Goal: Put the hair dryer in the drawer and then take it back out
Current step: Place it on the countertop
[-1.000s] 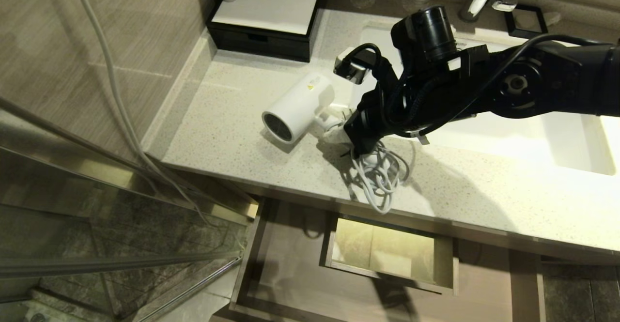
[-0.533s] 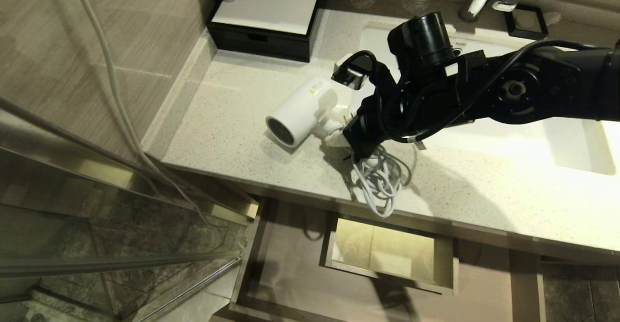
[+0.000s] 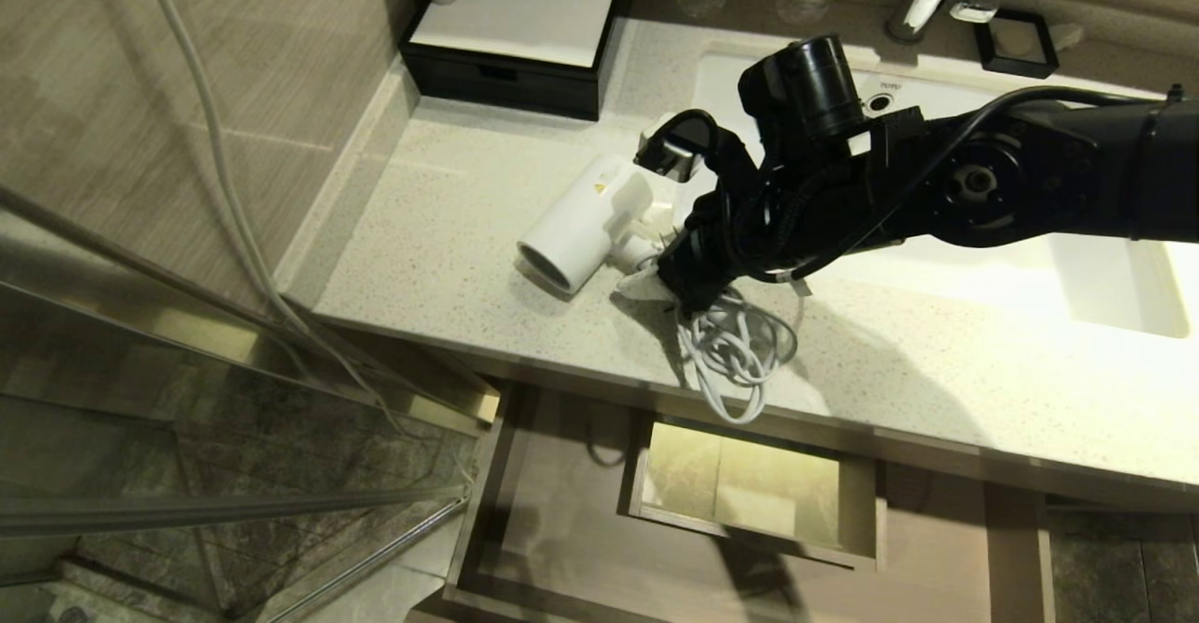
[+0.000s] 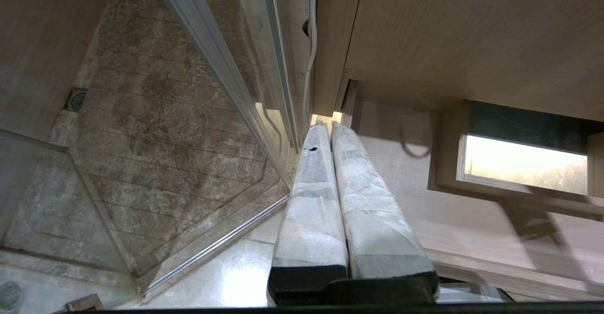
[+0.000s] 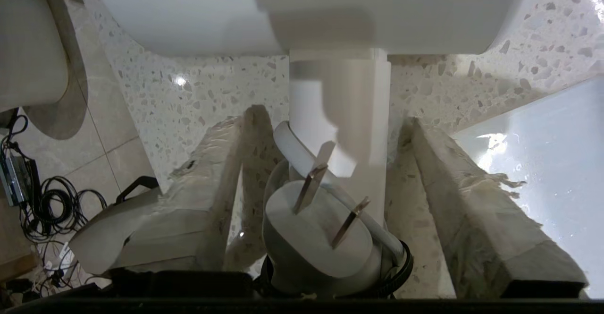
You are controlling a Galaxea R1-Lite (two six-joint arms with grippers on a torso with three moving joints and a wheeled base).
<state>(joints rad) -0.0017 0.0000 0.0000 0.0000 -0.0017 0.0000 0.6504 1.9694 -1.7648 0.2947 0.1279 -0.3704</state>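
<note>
Hair dryer (image 3: 583, 223) flat on countertop (image 3: 450, 229), barrel axis diagonal, grille end toward front-left edge, handle toward right gripper (image 3: 656, 276). Yellow warning sticker on barrel, text unreadable. Right gripper jaws spread either side of handle, not clamping; plug (image 5: 316, 238) between them. Drawer (image 3: 562, 520) below pulled out, nothing inside. Left gripper (image 4: 325, 127) closed, parked low.

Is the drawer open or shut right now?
Open. The drawer sticks out below the countertop, showing its wood floor and rectangular cutout. The hair dryer lies on the countertop, not inside.
</note>
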